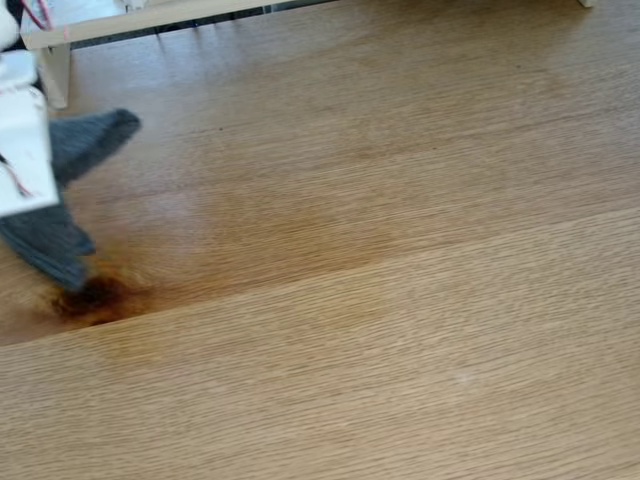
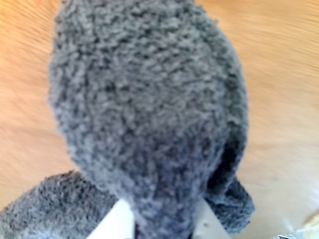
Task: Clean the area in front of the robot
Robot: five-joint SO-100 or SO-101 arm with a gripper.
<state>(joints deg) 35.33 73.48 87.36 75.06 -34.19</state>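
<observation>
The light-brown oak surface (image 1: 380,300) spreads across the fixed view, with a dark knot (image 1: 95,297) at the left and a seam (image 1: 400,262) running between boards. My white arm (image 1: 24,140) enters at the left edge. A dark grey fuzzy cloth (image 1: 88,140) sticks out on both sides of the arm, and its lower end (image 1: 48,245) lies just above the knot. In the wrist view the cloth (image 2: 149,109) bulges over my gripper (image 2: 162,221), which is shut on it. Just the white bases of the fingers (image 2: 112,223) show; the tips are hidden under the cloth.
A pale wooden shelf (image 1: 150,18) with a short leg (image 1: 55,75) stands along the back left edge. The wood runs on to the right and front of the fixed view.
</observation>
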